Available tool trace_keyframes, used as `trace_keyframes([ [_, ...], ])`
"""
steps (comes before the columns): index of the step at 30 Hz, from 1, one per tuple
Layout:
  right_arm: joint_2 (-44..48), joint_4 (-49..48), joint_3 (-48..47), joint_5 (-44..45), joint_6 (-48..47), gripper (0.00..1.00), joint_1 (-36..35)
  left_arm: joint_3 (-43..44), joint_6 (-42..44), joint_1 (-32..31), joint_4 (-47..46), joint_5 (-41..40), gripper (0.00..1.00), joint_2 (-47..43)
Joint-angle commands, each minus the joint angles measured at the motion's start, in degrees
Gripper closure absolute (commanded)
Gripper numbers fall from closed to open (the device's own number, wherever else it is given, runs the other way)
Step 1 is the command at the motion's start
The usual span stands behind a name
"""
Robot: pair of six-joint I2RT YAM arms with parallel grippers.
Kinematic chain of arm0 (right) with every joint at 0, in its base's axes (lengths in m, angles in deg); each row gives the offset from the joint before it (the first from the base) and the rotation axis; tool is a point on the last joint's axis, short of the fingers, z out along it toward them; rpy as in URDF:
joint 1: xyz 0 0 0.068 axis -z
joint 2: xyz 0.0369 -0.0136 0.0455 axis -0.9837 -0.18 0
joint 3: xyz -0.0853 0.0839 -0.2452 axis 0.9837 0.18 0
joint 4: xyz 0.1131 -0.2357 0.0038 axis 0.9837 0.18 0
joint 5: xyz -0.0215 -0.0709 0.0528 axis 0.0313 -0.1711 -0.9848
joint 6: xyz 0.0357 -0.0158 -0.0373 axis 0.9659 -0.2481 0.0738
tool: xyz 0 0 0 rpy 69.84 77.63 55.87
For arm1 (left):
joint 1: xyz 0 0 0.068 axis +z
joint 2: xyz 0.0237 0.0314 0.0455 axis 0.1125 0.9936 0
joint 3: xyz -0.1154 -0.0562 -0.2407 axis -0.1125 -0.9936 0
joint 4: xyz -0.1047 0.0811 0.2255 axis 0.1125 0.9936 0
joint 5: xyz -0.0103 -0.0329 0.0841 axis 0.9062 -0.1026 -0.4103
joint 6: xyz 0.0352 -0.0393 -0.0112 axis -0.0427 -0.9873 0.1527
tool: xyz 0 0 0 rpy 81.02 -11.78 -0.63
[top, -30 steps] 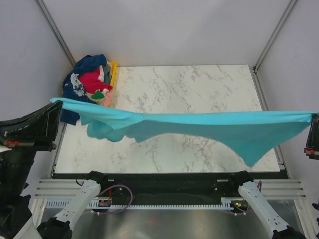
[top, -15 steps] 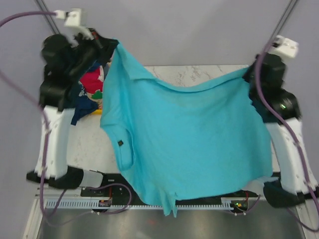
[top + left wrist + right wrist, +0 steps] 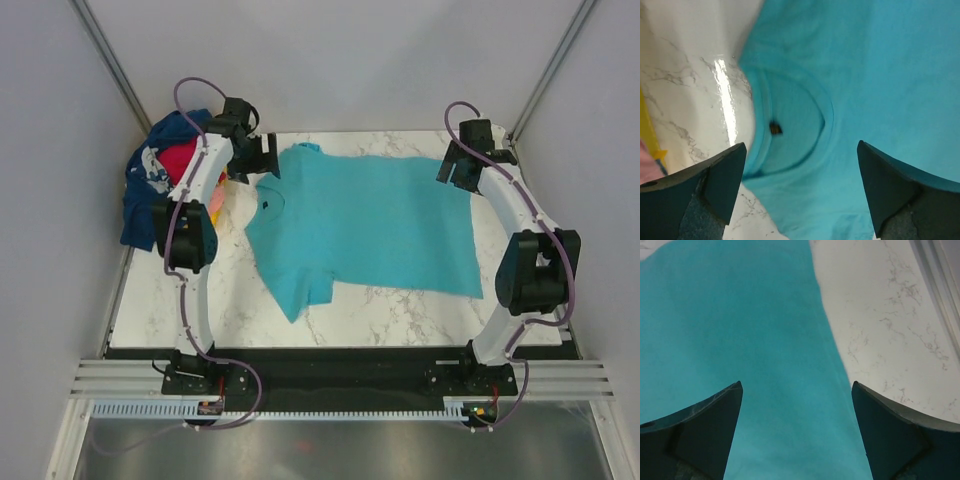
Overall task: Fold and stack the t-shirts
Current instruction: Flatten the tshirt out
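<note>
Hidden: we are seeing only a sliver of the yellow tray [image 3: 644, 125], and the left arm is covering part of the pile of other shirts [image 3: 158, 175] at the table's far left corner, so we are not counting them.
Cut off: the pile is spilling past the left edge, and each wrist view is framing only a patch of cloth.
Hard to make out: a small dark tag [image 3: 774, 128] is sitting inside the collar [image 3: 812, 120]; we are not reading it.
Teal t-shirt [image 3: 370, 225]: lying spread flat across the middle of the table, collar toward the left edge, hem toward the right edge.
Left gripper [image 3: 800, 146]: hanging over the collar, jaws standing wide apart, pinching nothing.
Right gripper [image 3: 796, 385]: hanging over the hem's far corner, jaws likewise spread, holding nothing.
Surface: the table [image 3: 400, 310] is showing glossy white marble with grey veins.
Room: plain grey walls [image 3: 340, 60] are closing it in, with metal posts rising at the far corners.
</note>
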Motion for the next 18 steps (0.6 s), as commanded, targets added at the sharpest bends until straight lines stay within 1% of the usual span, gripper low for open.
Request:
trace_keyframes([
  [1,6.62,-6.73,3.55,-6.13,-0.45,0.02,-0.81,-4.85,-1.79,-1.09,-1.52,-2.63,0.0,-16.73],
  [3,7.85,-8.76,6.64,-9.37,-0.09,0.02,-0.9,-10.4,-3.37,-1.53,-4.76,-3.85,0.0,-20.35],
  [4,8.21,-11.21,9.53,-12.61,0.17,0.02,-0.81,-17.05,-4.42,-1.62,-6.25,-4.47,0.0,-24.45],
  [5,8.04,-12.01,10.52,-14.03,0.35,0.02,-0.81,-21.11,-5.56,-1.71,-8.01,-4.82,0.01,-26.5],
  [6,7.77,-13.59,11.48,-15.35,0.87,0.02,-0.81,-25.42,-7.84,-1.79,-13.25,-5.0,0.01,-28.86],
  [7,6.81,-14.12,13.15,-17.89,0.96,0.02,-0.81,-33.9,-9.08,-1.88,-15.91,-4.74,0.01,-30.8],
  [8,6.2,-14.3,13.68,-19.05,1.14,0.02,-0.81,-37.55,-10.13,-2.14,-17.94,-4.65,0.02,-33.95],
  [9,5.32,-14.57,14.3,-20.19,1.31,0.02,-0.9,-40.72,-13.1,-2.41,-20.22,-5.26,0.04,-35.12],
  [10,5.31,-14.83,16.13,-21.07,1.49,0.02,-0.9,-47.19,-14.87,-2.67,-21.11,-5.35,0.05,-36.35],
  [11,5.49,-15.36,17.54,-22.65,1.67,0.02,-0.81,-51.0,-16.02,-3.54,-22.95,-5.09,0.06,-39.75],
  [12,7.31,-16.75,19.04,-22.66,1.75,0.02,-0.9,-54.95,-17.77,-4.34,-27.32,-4.92,0.07,-41.44],
  [13,8.46,-17.38,22.44,-21.62,1.93,0.02,-0.9,-62.56,-18.49,-6.26,-29.63,-5.0,0.07,-43.63],
  [15,12.67,-17.91,25.28,-18.81,1.75,0.02,-0.81,-69.11,-20.24,-8.9,-32.8,-5.96,0.07,-48.81],
  [16,14.26,-17.91,27.81,-16.88,1.75,0.02,-0.64,-73.93,-20.43,-10.31,-35.16,-6.23,0.07,-50.06],
  [17,15.93,-17.91,29.15,-15.3,2.28,0.02,-0.55,-75.98,-20.78,-13.37,-35.97,-6.58,0.07,-50.94],
  [18,19.51,-18.43,30.55,-14.84,2.89,0.02,0.41,-77.83,-21.74,-14.61,-37.19,-6.41,0.07,-52.86],
])
